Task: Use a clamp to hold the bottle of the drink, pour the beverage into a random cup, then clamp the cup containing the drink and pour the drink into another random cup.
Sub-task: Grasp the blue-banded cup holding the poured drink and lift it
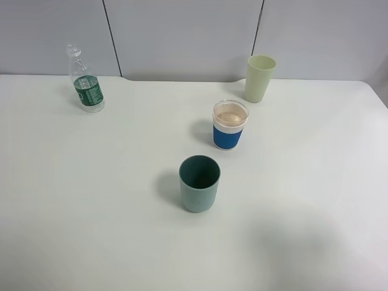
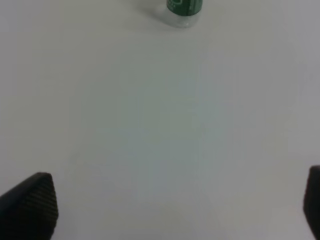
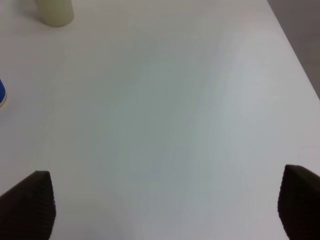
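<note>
A clear plastic bottle with a green label (image 1: 86, 85) stands upright at the far left of the white table; its base shows in the left wrist view (image 2: 184, 11). A blue-sleeved cup (image 1: 230, 125) with pale liquid stands in the middle. A teal cup (image 1: 199, 183) stands in front of it. A pale green cup (image 1: 260, 78) stands at the back right and shows in the right wrist view (image 3: 54, 12). Neither gripper shows in the high view. My left gripper (image 2: 170, 210) is open and empty, well short of the bottle. My right gripper (image 3: 165, 207) is open and empty.
The white table (image 1: 315, 200) has a grey panelled wall behind it. Its right edge shows in the right wrist view (image 3: 295, 50). A sliver of the blue cup (image 3: 1, 93) sits at that view's border.
</note>
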Motion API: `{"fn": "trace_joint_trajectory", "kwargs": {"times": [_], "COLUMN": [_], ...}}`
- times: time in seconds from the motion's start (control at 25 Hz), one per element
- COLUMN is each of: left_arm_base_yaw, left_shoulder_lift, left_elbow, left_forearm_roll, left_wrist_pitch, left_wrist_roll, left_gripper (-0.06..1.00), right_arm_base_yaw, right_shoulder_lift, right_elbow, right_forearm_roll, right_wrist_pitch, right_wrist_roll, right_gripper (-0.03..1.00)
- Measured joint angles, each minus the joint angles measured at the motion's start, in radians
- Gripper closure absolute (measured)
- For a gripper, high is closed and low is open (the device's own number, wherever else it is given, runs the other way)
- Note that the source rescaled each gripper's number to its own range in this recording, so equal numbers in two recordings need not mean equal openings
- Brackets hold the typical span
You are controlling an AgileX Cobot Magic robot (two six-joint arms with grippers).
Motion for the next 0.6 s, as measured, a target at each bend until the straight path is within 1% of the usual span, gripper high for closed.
{"fn": "trace_joint_trajectory", "kwargs": {"times": [0.44, 0.6], "left_arm_base_yaw": [0.0, 0.0], "left_shoulder_lift": [0.0, 0.0], "left_elbow": [0.0, 0.0], "left_forearm_roll": [0.0, 0.0], "left_wrist_pitch": [0.0, 0.0], "left_wrist_roll": [0.0, 0.0], "left_gripper": [-0.05, -0.05], "right_arm_base_yaw": [0.0, 0.0], "right_shoulder_lift": [0.0, 0.0], "right_elbow": [0.0, 0.0], "right_forearm_roll": [0.0, 0.0], "right_wrist_pitch": [0.0, 0.0], "right_wrist_roll": [0.006, 0.007], "right_gripper": [0.27, 0.3]}}
